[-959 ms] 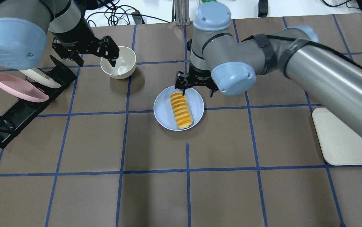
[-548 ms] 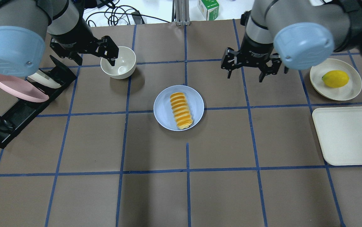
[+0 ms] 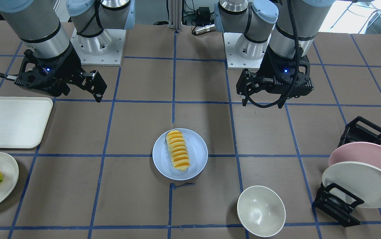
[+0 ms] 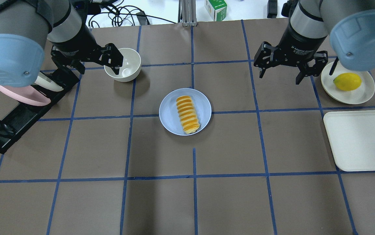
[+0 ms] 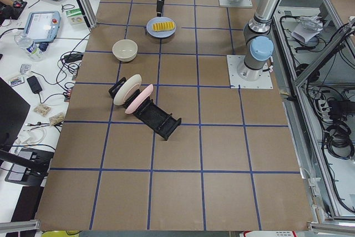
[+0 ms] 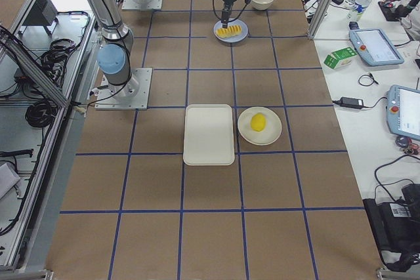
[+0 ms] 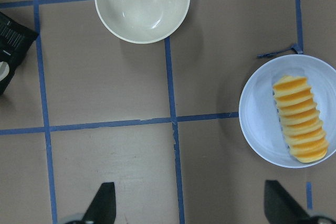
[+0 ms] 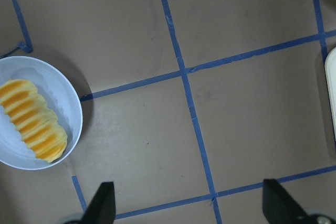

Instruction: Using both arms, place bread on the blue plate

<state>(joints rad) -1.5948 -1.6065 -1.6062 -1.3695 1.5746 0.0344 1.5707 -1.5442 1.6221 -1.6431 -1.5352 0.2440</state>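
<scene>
The bread point(image 4: 187, 115), an orange-yellow sliced loaf, lies lengthwise on the blue plate point(image 4: 168, 115) at the table's middle. Both also show in the front view, bread point(image 3: 178, 150) on plate point(image 3: 197, 150). My right gripper point(image 4: 279, 78) is open and empty, raised to the right of the plate beside the lemon plate. My left gripper point(image 4: 97, 65) is open and empty, raised next to the cream bowl. The left wrist view shows the bread point(image 7: 299, 119) at its right, the right wrist view shows it point(image 8: 32, 120) at its left, and open fingers point(image 8: 102, 203) frame bare table.
A cream bowl point(image 4: 123, 64) stands at the back left. A black dish rack point(image 4: 24, 109) holds a pink plate point(image 4: 22, 94) and a cream plate point(image 3: 359, 184). A lemon point(image 4: 347, 81) sits on a cream plate point(image 4: 363, 94), with a cream tray point(image 4: 360, 140) in front of it.
My right gripper has lifted away from the far end of the bread and swung right toward the lemon plate. The bread stays on the blue plate. The left arm has barely moved.
</scene>
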